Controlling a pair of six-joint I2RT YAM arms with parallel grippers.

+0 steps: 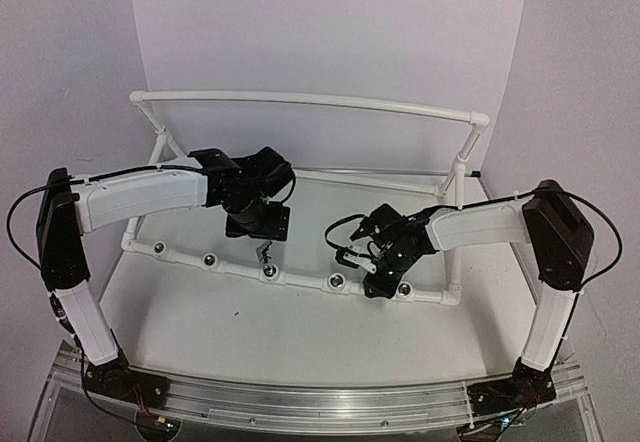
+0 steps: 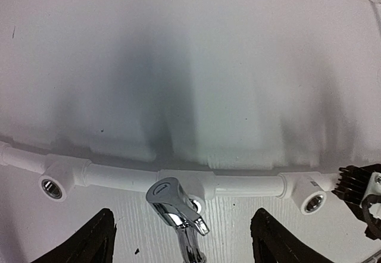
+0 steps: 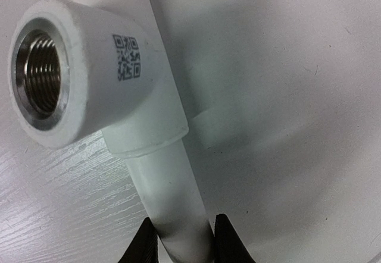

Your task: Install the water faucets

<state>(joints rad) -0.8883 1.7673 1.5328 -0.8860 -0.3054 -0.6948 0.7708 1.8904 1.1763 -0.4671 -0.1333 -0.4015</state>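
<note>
Left tool [image 2: 183, 221] hangs just on the far side of the front pipe [image 2: 119, 174]. Its fingers [image 2: 95, 239] are spread wide and have hold of nothing. The water faucet [image 2: 172, 199] sits btwn them w/o contact, its chrome head right at the pipe's middle socket [image 2: 198, 204]. Can't tell whether any thread is in yet.

Handling, as a judgement: it's solid metal, so stiff and heavy for its size, and not fragile. It's also polished and rounded, so prob. slippery in a grip. The best hold looks to be across the stubby body, square to the fingers. The bent spout would let it swivel. Turning it in wants the stem in line w/ the socket, else the thread may cross.

Right tool [image 3: 181, 244] is closed on the front pipe, 1 finger each side, just beside another socket [image 3: 38, 75] whose thread is bare. This prob. steadies the pipe on the bench [image 3: 297, 96].
</note>
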